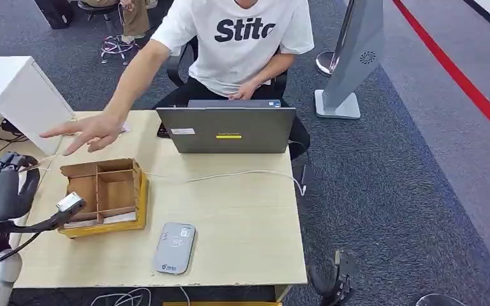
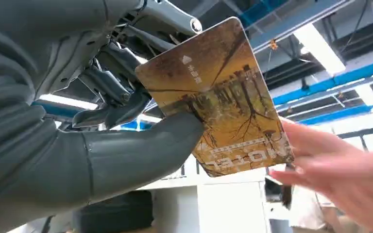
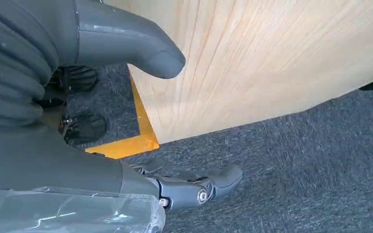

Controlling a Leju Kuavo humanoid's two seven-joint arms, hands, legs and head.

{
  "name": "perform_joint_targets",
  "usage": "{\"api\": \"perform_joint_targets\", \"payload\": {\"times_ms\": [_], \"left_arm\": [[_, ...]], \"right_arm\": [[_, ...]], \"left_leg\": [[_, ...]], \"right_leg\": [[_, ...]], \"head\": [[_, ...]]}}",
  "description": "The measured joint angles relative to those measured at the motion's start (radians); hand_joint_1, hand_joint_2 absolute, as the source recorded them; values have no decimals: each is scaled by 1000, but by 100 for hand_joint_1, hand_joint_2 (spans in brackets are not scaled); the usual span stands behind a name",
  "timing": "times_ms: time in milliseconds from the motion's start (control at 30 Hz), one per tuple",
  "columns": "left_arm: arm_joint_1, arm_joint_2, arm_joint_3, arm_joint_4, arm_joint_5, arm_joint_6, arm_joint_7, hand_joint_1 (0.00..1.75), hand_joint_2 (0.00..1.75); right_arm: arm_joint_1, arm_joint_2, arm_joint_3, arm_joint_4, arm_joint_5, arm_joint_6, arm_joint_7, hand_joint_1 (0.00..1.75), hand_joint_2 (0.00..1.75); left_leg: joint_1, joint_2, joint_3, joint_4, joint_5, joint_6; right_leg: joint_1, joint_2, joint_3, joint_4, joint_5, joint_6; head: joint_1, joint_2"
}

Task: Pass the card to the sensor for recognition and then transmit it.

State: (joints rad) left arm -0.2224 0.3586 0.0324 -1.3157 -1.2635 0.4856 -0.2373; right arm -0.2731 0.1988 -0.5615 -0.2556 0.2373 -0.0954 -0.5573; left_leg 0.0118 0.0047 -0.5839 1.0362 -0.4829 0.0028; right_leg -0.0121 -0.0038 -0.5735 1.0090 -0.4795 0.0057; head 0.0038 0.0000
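Evidently offering it for handover, the left hand (image 2: pixel 126 121) pinches the card (image 2: pixel 216 99) up at the table's (image 1: pixel 242 210) nine o'clock edge, toward the person's hand (image 1: pixel 92 132), while the right hand (image 3: pixel 126 111) hangs open, empty.

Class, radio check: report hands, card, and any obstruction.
Left hand pinches card. Right hand empty, fingers apart, beside the table. Person's hand reaching toward the card; sensor unobstructed.
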Motion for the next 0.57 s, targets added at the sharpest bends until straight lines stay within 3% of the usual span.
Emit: {"api": "perform_joint_targets", "payload": {"times_ms": [400,433,467,500,567], "left_arm": [[-6,0,-1,4,-2,5,6,175,175],[-6,0,-2,6,-2,5,5,155,175],[-6,0,-2,8,-2,6,5,40,175],[-6,0,-2,10,-2,6,5,0,175],[-6,0,-4,15,-2,8,5,0,175]], "right_arm": [[0,4,8,0,4,1,0,0,175],[0,4,8,0,5,0,0,0,175],[0,4,8,0,6,0,0,0,175],[0,4,8,0,6,0,0,0,175],[0,5,8,0,6,0,0,0,175]], "left_leg": [[0,1,0,0,0,0],[0,1,0,0,0,0],[0,1,0,0,0,0],[0,1,0,0,0,0],[0,1,0,0,0,0]], "right_leg": [[0,1,0,0,0,0],[0,1,0,0,0,0],[0,1,0,0,0,0],[0,1,0,0,0,0],[0,1,0,0,0,0]], "head": [[0,0],[0,0],[0,0],[0,0],[0,0]]}}
